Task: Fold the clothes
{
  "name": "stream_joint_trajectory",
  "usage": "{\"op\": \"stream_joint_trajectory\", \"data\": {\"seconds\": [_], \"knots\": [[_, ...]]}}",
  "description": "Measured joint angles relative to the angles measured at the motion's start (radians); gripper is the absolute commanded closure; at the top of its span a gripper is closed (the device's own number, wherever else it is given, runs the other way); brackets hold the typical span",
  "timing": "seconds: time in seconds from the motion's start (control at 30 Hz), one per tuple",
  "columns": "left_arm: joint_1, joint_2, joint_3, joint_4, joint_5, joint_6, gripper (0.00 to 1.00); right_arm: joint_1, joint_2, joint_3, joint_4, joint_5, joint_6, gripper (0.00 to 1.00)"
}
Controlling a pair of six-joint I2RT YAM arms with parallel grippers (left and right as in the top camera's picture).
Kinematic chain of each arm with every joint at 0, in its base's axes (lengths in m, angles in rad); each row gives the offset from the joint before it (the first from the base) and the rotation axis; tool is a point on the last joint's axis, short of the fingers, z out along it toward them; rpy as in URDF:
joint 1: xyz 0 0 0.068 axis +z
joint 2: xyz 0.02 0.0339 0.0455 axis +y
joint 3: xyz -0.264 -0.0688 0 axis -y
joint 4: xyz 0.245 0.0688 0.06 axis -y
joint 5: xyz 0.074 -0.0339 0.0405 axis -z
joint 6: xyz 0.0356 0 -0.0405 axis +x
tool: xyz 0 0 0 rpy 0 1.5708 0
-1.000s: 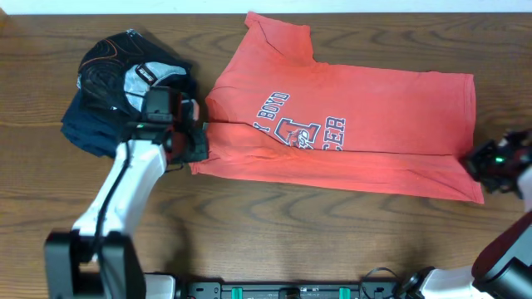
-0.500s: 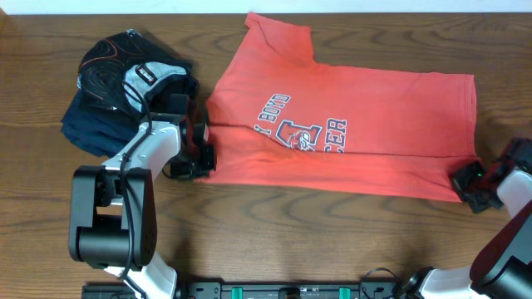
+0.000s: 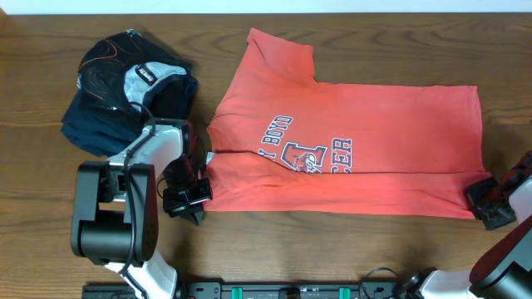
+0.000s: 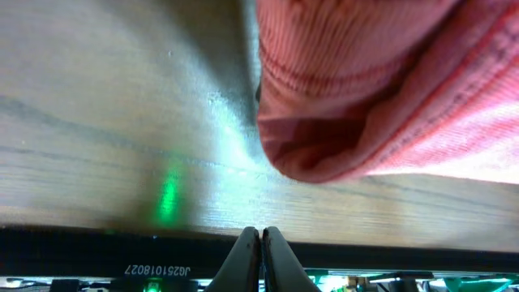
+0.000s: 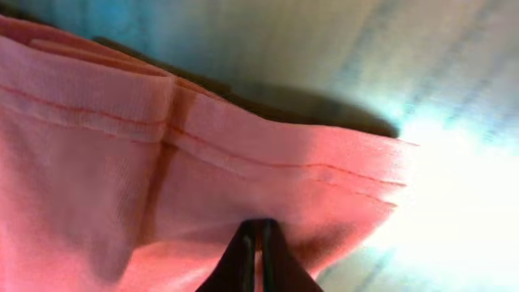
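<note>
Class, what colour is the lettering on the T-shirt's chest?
Navy and white lettering on the coral-red T-shirt; best in the overhead view.

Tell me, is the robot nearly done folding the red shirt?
Only partway. The T-shirt looks folded once lengthwise: one sleeve shows and part of its lettering is hidden. The right gripper pinches its hem corner; the left gripper is shut beside the other end. Folding it smaller is still to do.

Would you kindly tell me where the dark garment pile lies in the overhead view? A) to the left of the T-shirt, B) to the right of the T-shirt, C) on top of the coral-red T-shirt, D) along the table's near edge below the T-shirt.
A: the dark garment pile lies on the wooden table to the left of the coral-red T-shirt, toward the far edge.
</note>
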Motion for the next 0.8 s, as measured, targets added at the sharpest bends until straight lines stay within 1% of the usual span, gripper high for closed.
{"op": "stream_joint_trajectory", "data": {"seconds": [0.17, 0.23, 0.27, 0.3, 0.33, 0.37, 0.5, 0.6, 0.67, 0.73, 0.8], "knots": [[0.000, -0.097, 0.011, -0.063, -0.002, 0.001, 0.94, -0.007, -0.071, 0.002, -0.006, -0.022, -0.011, 0.75], [0.000, -0.165, 0.045, -0.092, -0.005, 0.005, 0.89, -0.008, -0.119, 0.017, -0.009, -0.054, -0.020, 0.71], [0.000, -0.199, 0.070, -0.102, -0.005, 0.008, 0.84, -0.008, -0.145, 0.030, -0.009, -0.073, -0.024, 0.70], [0.000, -0.233, 0.100, -0.105, -0.005, 0.012, 0.83, -0.008, -0.171, 0.049, -0.008, -0.098, -0.027, 0.70], [0.000, -0.266, 0.131, -0.104, -0.005, 0.013, 0.77, -0.008, -0.197, 0.071, -0.009, -0.130, -0.028, 0.69], [0.000, -0.299, 0.167, -0.100, -0.003, 0.019, 0.74, -0.008, -0.219, 0.092, -0.007, -0.161, -0.029, 0.69], [0.000, -0.397, 0.319, -0.035, 0.029, 0.063, 0.71, -0.008, -0.292, 0.206, -0.006, -0.340, -0.074, 0.68], [0.000, -0.402, 0.452, 0.000, 0.057, 0.101, 0.71, 0.008, -0.305, 0.314, -0.032, -0.463, -0.121, 0.66], [0.000, -0.368, 0.554, 0.006, 0.070, 0.129, 0.70, 0.034, -0.305, 0.380, -0.051, -0.515, -0.143, 0.65], [0.000, -0.311, 0.649, 0.011, 0.077, 0.157, 0.65, 0.065, -0.304, 0.431, -0.061, -0.548, -0.158, 0.61], [0.000, -0.224, 0.740, 0.031, 0.082, 0.188, 0.62, 0.096, -0.298, 0.478, -0.061, -0.571, -0.171, 0.52]]}}
